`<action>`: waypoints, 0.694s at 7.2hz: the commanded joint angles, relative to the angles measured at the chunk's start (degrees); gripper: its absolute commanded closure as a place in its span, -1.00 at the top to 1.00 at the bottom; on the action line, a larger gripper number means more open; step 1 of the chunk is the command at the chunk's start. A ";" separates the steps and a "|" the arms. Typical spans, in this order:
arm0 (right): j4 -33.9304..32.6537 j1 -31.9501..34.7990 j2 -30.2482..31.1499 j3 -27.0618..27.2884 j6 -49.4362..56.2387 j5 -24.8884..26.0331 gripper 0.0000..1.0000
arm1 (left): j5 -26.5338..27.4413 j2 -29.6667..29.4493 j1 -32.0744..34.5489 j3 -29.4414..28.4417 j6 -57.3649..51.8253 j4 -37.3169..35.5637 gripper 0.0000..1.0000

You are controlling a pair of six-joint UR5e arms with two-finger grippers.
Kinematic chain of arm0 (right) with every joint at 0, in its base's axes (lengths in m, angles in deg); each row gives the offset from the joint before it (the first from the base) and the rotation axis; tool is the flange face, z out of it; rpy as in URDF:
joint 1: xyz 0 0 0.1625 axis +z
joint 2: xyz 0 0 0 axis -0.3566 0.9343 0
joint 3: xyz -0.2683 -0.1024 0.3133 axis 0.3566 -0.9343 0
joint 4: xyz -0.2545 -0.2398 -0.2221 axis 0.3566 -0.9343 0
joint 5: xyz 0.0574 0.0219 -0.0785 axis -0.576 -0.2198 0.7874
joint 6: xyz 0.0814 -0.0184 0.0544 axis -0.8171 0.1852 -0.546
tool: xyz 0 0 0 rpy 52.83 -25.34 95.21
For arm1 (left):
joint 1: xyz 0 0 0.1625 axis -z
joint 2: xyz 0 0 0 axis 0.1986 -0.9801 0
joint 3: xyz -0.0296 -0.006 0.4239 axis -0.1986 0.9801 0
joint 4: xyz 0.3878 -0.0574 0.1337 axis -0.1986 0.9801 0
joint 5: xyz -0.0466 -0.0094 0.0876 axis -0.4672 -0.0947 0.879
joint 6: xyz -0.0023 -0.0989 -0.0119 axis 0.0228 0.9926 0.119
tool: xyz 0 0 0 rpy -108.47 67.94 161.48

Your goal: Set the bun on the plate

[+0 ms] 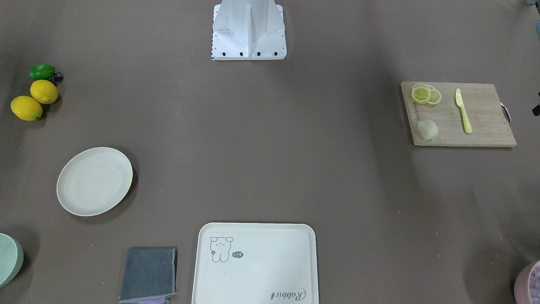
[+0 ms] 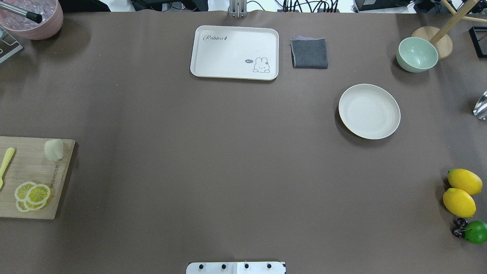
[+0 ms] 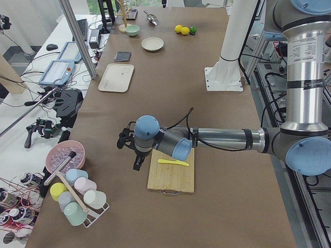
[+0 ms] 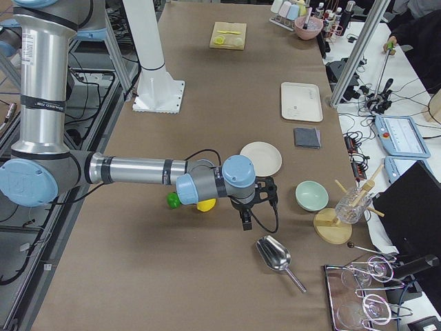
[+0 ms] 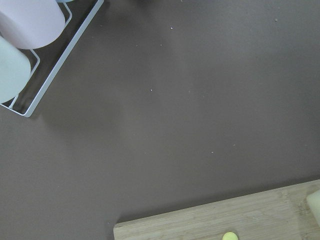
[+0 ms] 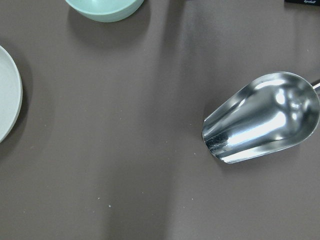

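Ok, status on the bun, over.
Left gripper, right gripper: side views only, can't tell open or shut. Bun on board, untouched. Plate holds nothing. Nothing lies between them.

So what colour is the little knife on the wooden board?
The knife is pale yellow, clearest in the front-facing view.

Stretches the left arm (image 3: 222,138) out level on the left side, wrist bent, left gripper (image 3: 137,163) hanging downward. Holds the right arm (image 4: 138,169) out level on the right side, right gripper (image 4: 246,222) pointing down. Cannot tell whether either stands parted or closed.
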 commanded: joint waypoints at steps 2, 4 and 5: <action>0.07 0.00 1.31 0.40 -0.14 -0.18 1.00 | 0.25 4.83 -0.66 1.20 -0.40 3.05 0.96; 0.42 0.00 3.40 1.27 0.12 -0.97 1.00 | 0.26 6.06 -0.66 1.29 -0.31 3.23 0.96; 0.34 -0.17 4.11 1.46 0.21 -0.71 1.00 | 0.26 6.16 -0.75 1.20 0.04 3.23 0.96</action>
